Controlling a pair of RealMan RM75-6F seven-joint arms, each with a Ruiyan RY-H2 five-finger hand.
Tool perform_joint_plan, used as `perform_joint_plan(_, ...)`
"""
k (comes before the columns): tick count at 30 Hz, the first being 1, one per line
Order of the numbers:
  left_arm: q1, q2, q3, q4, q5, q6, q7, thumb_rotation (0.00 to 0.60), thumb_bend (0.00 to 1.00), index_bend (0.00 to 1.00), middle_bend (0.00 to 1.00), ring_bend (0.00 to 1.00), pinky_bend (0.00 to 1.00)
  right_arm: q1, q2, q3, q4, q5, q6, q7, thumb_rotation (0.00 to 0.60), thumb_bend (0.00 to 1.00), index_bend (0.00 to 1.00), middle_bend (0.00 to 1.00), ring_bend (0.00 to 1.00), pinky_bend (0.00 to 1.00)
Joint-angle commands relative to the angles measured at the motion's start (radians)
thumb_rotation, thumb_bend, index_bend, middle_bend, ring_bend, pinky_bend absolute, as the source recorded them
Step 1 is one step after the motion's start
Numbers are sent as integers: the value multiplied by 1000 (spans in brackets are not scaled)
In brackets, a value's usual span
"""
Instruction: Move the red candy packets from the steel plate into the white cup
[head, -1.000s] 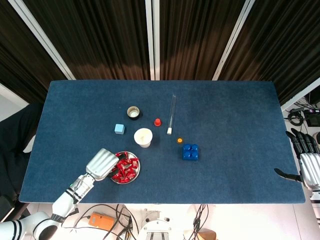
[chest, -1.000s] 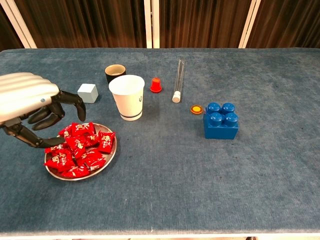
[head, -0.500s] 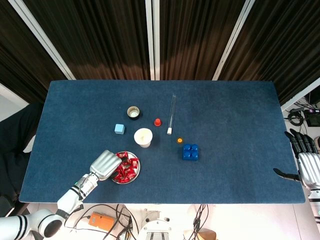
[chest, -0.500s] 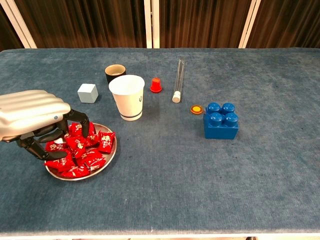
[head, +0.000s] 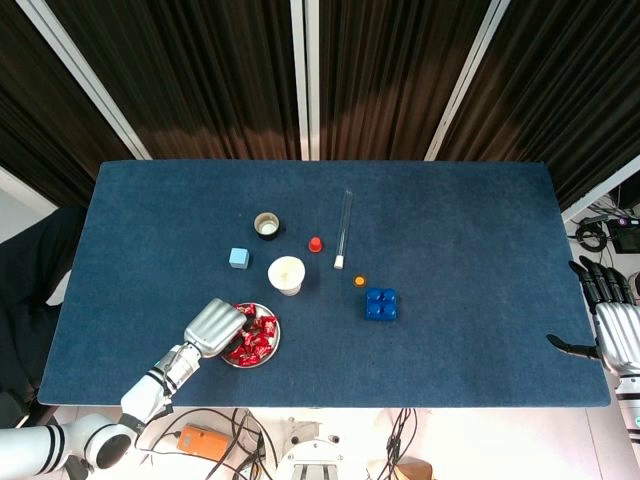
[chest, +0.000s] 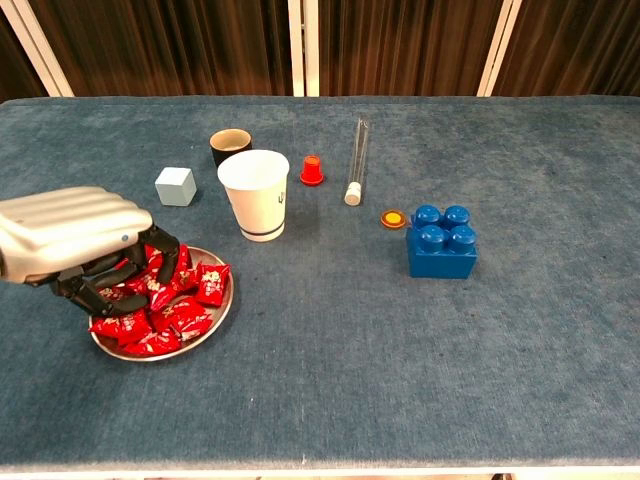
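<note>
The steel plate (chest: 216, 322) (head: 273, 347) sits at the front left, heaped with several red candy packets (chest: 192, 312) (head: 259, 338). My left hand (chest: 75, 232) (head: 213, 327) covers the plate's left half, its fingers curled down into the heap and closed around a packet; the hand still rests low on the plate. The white cup (chest: 254, 195) (head: 286, 275) stands upright just behind the plate, to the right of the hand, and apart from it. My right hand (head: 612, 335) hangs off the table's right edge, fingers spread and holding nothing.
Behind the white cup stand a small black cup (chest: 230, 147), a pale cube (chest: 175, 186) and a red cap (chest: 312, 170). A clear tube (chest: 356, 160) lies beside them. An orange disc (chest: 393, 218) and a blue brick (chest: 441, 240) sit to the right.
My left hand has dropped from above the plate's left edge onto the heap, and its fingers have curled in around packets. The right hand has stayed put.
</note>
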Motion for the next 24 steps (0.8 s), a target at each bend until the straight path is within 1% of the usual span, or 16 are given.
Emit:
perform_joint_plan(1, 4, 29, -13, -43, 25, 35, -52, 600, 418, 590, 847, 786, 792, -1, 1, 0, 0, -2, 2, 1, 600, 159, 0, 59, 0, 87)
perform_joint_plan(5, -4, 62, -45, -96, 45, 65, -103, 600, 417, 590, 847, 787, 792, -4, 1, -1, 0, -5, 9, 4, 600, 160, 0, 59, 0, 86)
perform_joint_plan(8, -25, 70, -89, -124, 45, 78, -136, 600, 417, 590, 847, 786, 792, -7, 2, -1, -1, -8, 15, 5, 600, 160, 0, 59, 0, 86)
perform_joint_plan(10, -51, 61, -127, -130, 28, 72, -150, 600, 417, 590, 853, 791, 792, -8, 2, 0, -1, -9, 19, 6, 600, 160, 0, 59, 0, 86)
perform_joint_plan(12, -79, 43, -162, -121, -6, 54, -157, 600, 415, 590, 865, 801, 792, -8, 2, 1, -1, -10, 20, 7, 600, 160, 0, 59, 0, 87)
perform_joint_plan(16, -160, -7, -230, -79, -131, -21, -151, 600, 408, 591, 872, 808, 792, -10, 3, 0, 3, -11, 22, 12, 600, 160, 0, 59, 0, 86)
perform_joint_plan(18, -198, -28, -252, -53, -189, -56, -146, 600, 406, 590, 873, 809, 792, -12, 4, -1, 6, -9, 23, 16, 600, 160, 0, 59, 0, 86)
perform_joint_plan(24, -266, -77, -268, 15, -309, -85, -104, 600, 400, 578, 877, 813, 792, -19, 2, -1, 22, 0, 26, 35, 600, 160, 0, 59, 0, 86)
